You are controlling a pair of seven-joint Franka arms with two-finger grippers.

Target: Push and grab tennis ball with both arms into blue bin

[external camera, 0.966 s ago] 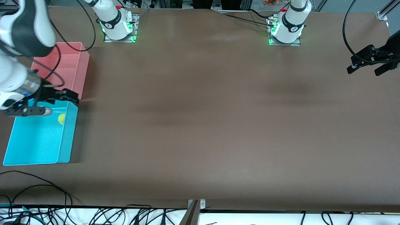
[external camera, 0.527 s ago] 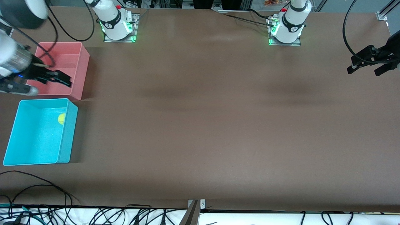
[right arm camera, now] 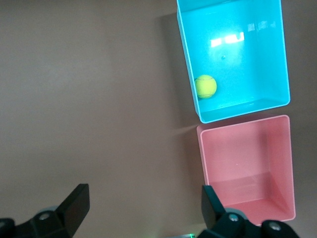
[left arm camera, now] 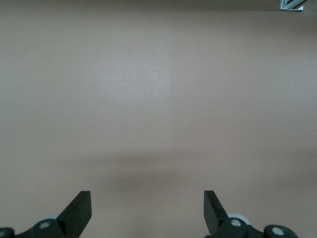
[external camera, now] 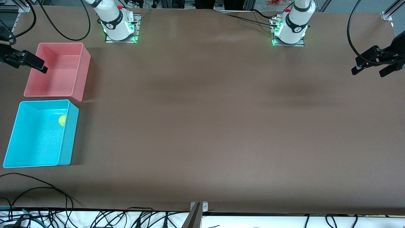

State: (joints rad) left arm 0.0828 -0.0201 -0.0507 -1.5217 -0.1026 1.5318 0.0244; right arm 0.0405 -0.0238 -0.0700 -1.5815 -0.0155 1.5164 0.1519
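Note:
The tennis ball lies inside the blue bin, against the wall that faces the middle of the table and near the corner next to the pink bin. The right wrist view shows the ball on the blue bin's floor from high above. My right gripper hangs open and empty, high over the pink bin's outer edge at the right arm's end of the table; its jaws stand wide. My left gripper waits open over bare table at the left arm's end, with nothing between its jaws.
A pink bin of similar size stands just beside the blue one, farther from the front camera, with nothing in it. Brown table spreads between the two arm bases. Cables lie along the near edge.
My right gripper has risen and drawn back toward the table's end. The ball has stayed in the blue bin. The left arm has not moved.

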